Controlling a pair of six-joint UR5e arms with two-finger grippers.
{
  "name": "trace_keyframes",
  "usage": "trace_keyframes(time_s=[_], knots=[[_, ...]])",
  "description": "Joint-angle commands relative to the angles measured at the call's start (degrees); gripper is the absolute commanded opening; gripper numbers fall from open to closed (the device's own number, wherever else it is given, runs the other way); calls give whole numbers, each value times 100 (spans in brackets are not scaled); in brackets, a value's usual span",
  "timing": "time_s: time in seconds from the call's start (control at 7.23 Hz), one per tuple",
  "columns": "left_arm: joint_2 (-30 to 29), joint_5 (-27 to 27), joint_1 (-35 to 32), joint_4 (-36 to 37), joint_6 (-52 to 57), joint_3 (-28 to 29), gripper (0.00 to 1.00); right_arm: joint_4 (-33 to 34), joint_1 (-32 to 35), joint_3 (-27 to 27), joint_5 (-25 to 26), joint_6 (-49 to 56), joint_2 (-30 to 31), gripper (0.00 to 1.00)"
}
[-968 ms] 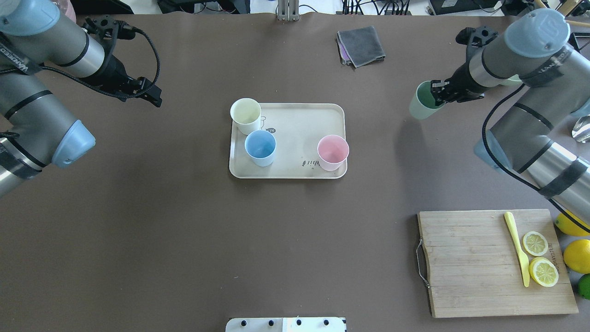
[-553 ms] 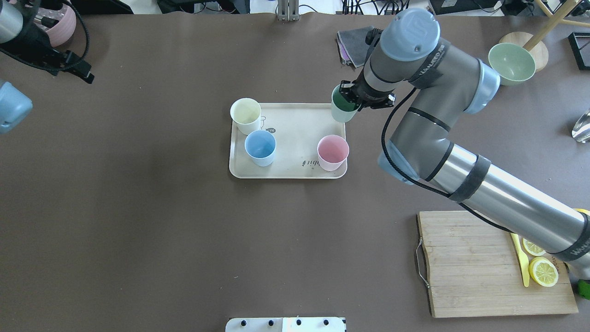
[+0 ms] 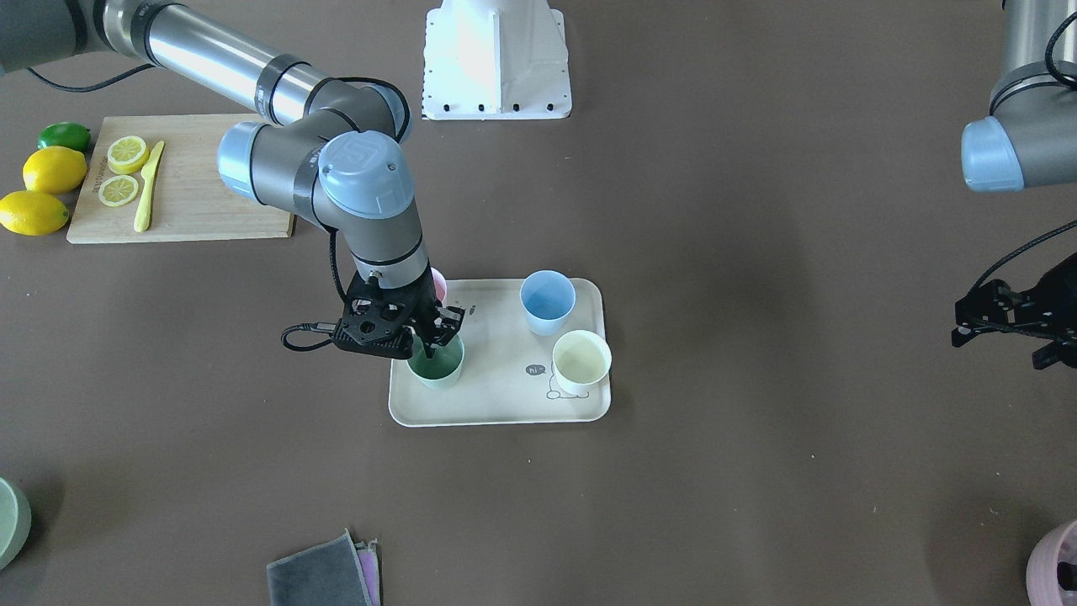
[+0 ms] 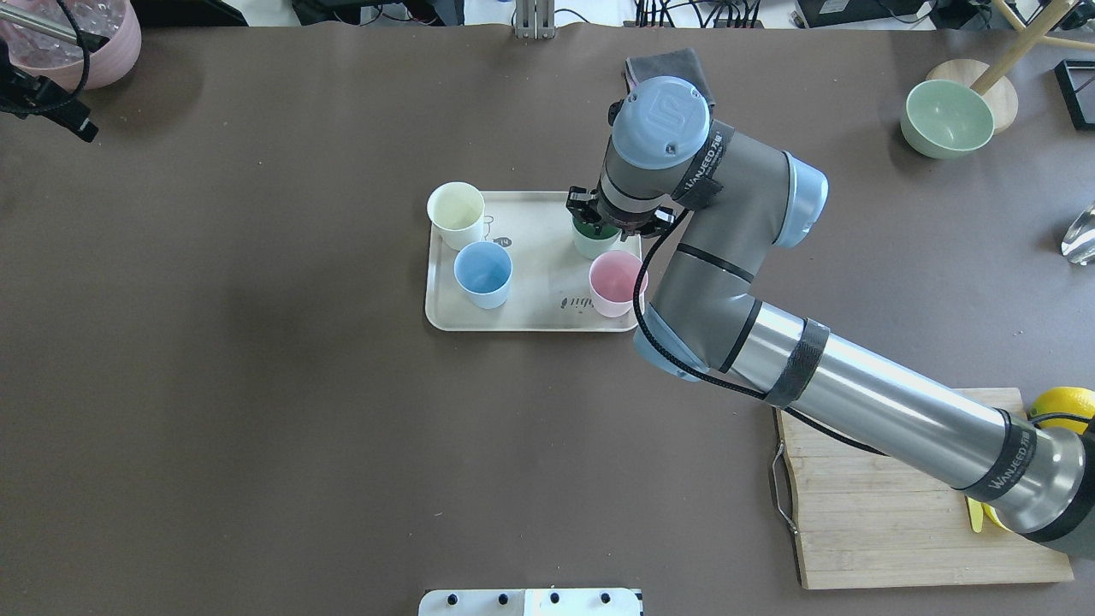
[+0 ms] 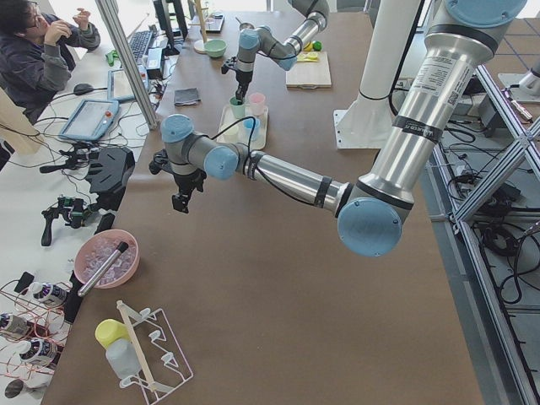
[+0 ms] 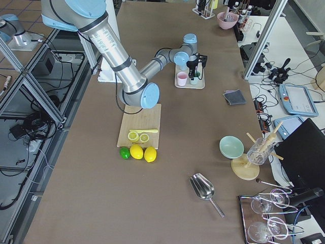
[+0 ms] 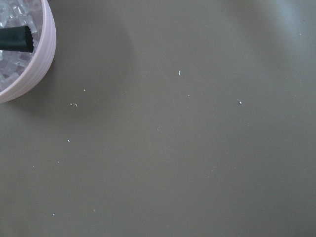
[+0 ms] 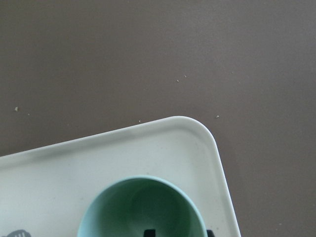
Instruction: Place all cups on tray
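The cream tray lies mid-table. On it stand the yellow cup, the blue cup and the pink cup. My right gripper is opening on the rim of the green cup, one finger inside, one outside, at the tray's far right corner. The right wrist view shows the green cup over the tray's corner. The cup rests on the tray. My left gripper hangs open and empty far to the left, near the pink pot.
A grey cloth lies beyond the tray. A green bowl sits far right. A wooden cutting board with lemon slices and a yellow knife is near right, partly under my right arm. The pot also shows in the left wrist view.
My right arm has carried the green cup from the table's right side leftward onto the tray's far right corner. My left arm has drawn back to the far left.
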State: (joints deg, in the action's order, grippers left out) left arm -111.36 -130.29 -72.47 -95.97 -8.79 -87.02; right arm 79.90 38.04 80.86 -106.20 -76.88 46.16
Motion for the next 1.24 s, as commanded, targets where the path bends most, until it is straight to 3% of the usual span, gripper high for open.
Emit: trace_keyframes(time_s=[0.0,0.69,1.11], knots=[[18,-5,5,-18,-8,-16,98,0,106,53,-32,146,-1,100],[35,-242,-4,-36,-26,-8,98,70,624,334,-559,540,165,100],[106,-243,-56,16,-8,-165,98,70,1247,956,-945,1714,1172,100]])
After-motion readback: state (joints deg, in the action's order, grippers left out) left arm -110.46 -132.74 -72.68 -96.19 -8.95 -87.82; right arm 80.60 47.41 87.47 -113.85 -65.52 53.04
